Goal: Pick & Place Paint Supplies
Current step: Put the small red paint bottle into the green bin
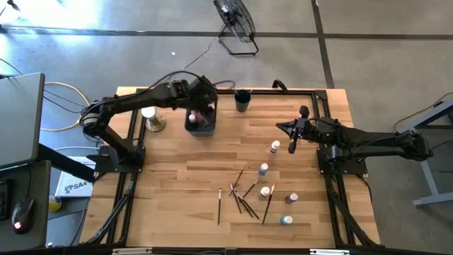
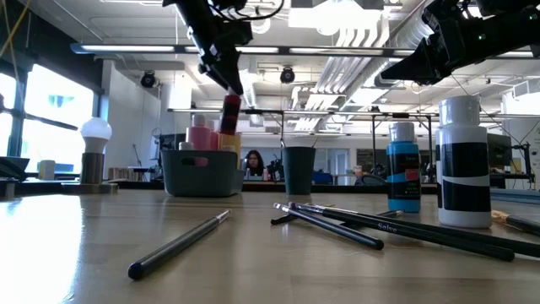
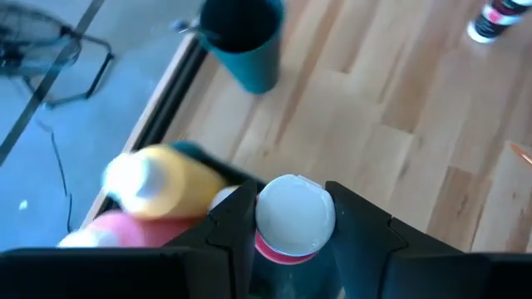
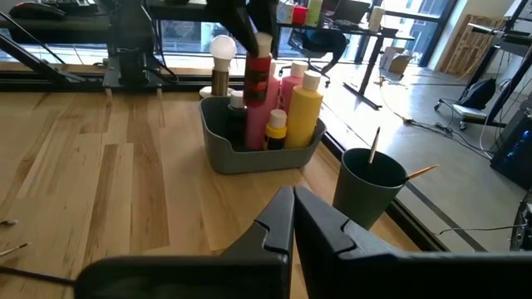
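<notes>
Top centre, the left gripper [image 1: 200, 113] grasps a red bottle [image 2: 230, 112] over the grey bin [image 1: 199, 128], release seemingly next; right gripper [image 1: 292, 146] clenched empty.

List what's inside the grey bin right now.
In the grey bin: a tall yellow squeeze bottle, a pink one, a small yellow bottle. The left gripper holds a white-capped red bottle over it. The bin's walls hide its floor.

The left gripper [image 3: 287, 228] clamps a red paint bottle [image 3: 287, 224] between its fingers; the right gripper [image 4: 293, 218] hangs closed, empty.
</notes>
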`<move>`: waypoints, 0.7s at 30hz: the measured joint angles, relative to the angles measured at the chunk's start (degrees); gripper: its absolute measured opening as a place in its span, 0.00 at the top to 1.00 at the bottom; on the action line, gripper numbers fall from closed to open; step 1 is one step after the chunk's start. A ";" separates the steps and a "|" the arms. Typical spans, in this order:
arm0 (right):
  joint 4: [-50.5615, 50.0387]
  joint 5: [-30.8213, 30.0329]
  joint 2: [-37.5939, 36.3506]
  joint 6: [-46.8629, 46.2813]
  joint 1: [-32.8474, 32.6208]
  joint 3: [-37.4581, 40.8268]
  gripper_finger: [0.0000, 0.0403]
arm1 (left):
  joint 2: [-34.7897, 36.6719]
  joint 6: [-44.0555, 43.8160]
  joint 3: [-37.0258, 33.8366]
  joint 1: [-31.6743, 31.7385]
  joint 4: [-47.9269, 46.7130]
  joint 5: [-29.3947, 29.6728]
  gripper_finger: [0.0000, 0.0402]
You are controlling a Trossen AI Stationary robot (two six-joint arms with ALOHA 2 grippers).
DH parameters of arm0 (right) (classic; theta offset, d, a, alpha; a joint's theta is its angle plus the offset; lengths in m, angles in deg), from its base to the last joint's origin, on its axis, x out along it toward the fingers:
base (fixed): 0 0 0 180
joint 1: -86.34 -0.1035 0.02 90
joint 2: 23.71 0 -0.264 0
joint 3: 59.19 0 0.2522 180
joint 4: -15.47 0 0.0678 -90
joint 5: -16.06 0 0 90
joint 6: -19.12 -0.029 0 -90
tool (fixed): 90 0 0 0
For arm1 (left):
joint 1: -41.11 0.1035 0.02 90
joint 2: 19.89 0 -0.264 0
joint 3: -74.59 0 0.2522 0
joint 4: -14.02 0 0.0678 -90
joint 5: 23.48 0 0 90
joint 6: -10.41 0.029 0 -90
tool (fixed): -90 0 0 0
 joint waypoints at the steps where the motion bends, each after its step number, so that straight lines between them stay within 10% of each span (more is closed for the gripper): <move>1: 0.00 0.00 0.01 0.00 0.01 0.00 0.99 | 0.40 -0.55 0.00 0.44 -0.77 -0.02 0.69; 21: -0.02 0.00 0.00 -0.24 0.00 0.00 0.99 | 1.79 -5.30 -20.71 0.61 17.18 -0.35 0.69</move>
